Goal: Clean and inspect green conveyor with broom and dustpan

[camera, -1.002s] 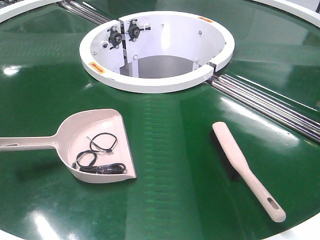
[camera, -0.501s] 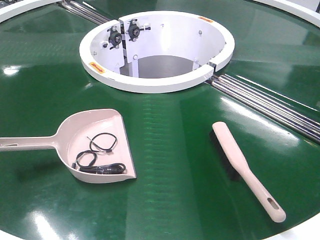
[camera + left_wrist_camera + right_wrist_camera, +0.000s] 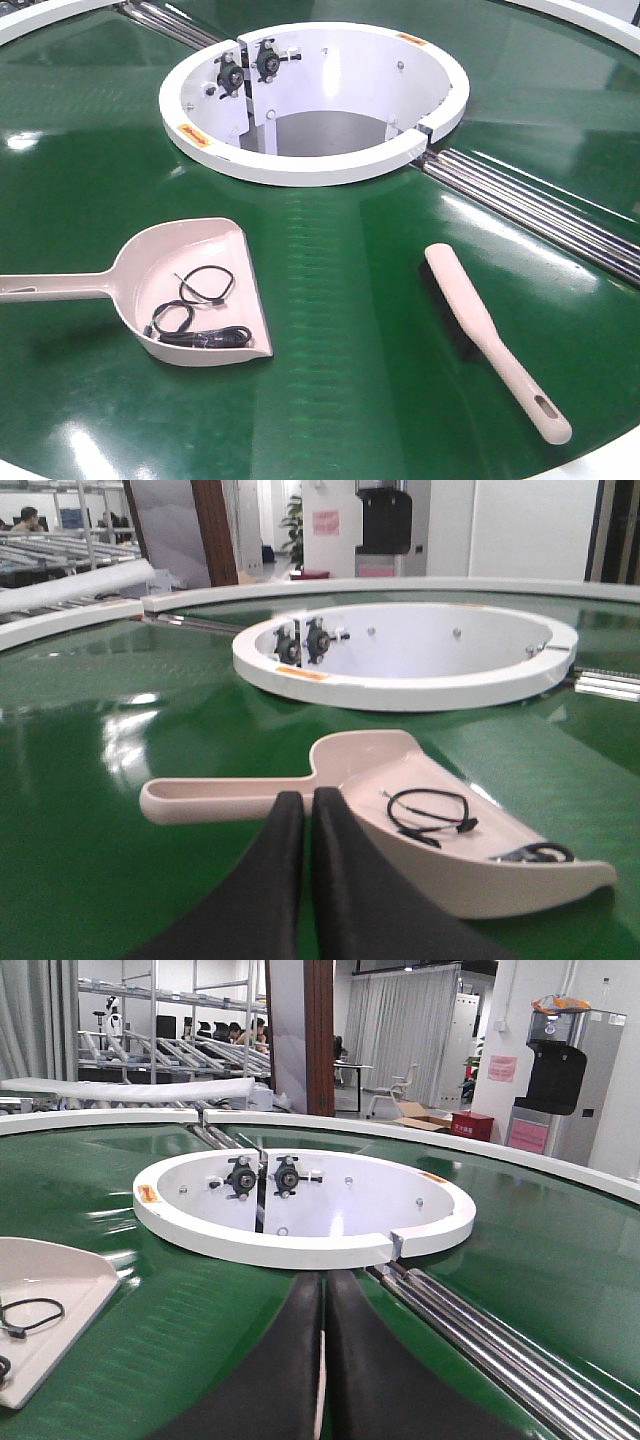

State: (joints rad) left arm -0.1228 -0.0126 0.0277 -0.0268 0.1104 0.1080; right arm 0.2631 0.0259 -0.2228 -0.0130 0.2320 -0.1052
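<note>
1. The dustpan [image 3: 195, 290], beige-pink and holding coiled black cables [image 3: 195, 305], lies on the green conveyor [image 3: 340, 300] toward its left edge, handle outward, seemingly staged for pickup.
2. The broom [image 3: 490, 335] lies toward the right edge.
3. Left gripper [image 3: 308, 805] and right gripper [image 3: 322, 1290] fingers are pressed together, empty.

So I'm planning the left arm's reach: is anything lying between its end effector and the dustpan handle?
Nothing visible. The left end effector, fingers closed together, sits just short of the dustpan handle, with only bare green conveyor around it.
</note>
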